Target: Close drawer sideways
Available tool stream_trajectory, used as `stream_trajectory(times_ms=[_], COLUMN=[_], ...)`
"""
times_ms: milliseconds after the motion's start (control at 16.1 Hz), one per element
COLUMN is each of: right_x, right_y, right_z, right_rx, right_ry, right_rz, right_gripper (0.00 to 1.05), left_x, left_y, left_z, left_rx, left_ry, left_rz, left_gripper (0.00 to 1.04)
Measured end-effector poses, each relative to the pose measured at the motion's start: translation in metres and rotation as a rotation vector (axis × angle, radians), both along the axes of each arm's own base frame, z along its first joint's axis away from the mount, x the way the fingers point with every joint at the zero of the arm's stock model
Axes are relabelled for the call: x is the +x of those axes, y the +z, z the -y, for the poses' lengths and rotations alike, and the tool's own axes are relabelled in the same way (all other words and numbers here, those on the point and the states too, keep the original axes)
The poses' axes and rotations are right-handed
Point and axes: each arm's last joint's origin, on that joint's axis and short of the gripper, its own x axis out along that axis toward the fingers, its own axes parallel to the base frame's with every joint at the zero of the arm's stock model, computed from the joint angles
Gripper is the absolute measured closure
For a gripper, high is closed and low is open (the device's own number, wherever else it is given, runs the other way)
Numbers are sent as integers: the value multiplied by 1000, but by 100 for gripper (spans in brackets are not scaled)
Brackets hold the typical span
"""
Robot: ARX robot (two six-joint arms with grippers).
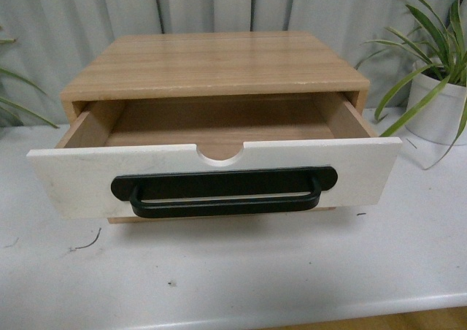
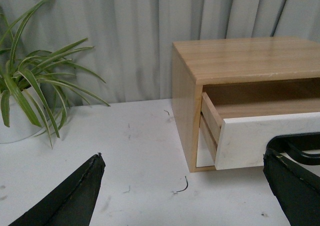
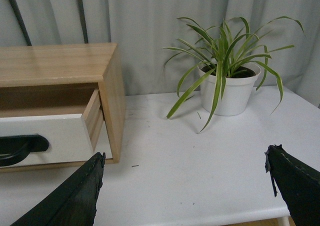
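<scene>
The white table (image 1: 241, 286) spanned the near scene, backed on the far side by a pale pleated curtain (image 1: 219, 5). A wooden cabinet (image 1: 211, 63) stood at the table's centre. The drawer (image 1: 66, 180) sat in the cabinet opening, pulled partway out toward the near side, so that its wooden side walls and floor were exposed behind the white front panel. A potted plant (image 1: 438, 89) in a white pot stood on the table to the right of the cabinet, well apart from it. A second potted plant (image 2: 30, 86) stood to the left. The left gripper (image 2: 183, 155) hung above the table, near the left front corner of the cabinet, jaws spread wide and grasping nothing. The right gripper (image 3: 185, 152) hung above the table near the right front corner, likewise spread wide and unloaded. A long black bar handle (image 1: 222, 191) ran across the front panel. A semicircular notch (image 1: 221, 153) was cut in the panel's top edge, above the handle.
</scene>
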Motion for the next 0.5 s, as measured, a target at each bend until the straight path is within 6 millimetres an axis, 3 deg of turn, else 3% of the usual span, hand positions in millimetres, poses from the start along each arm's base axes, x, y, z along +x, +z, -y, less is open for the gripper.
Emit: stream_trajectory(times_ms=[496], right_x=[0], right_y=[0], right_z=[0], right_rx=[0], right_ry=[0], right_rz=[0], right_gripper=[6], left_x=[0], left_y=[0], left_z=[0], left_rx=[0], left_ry=[0], left_rz=[0], left_gripper=[7])
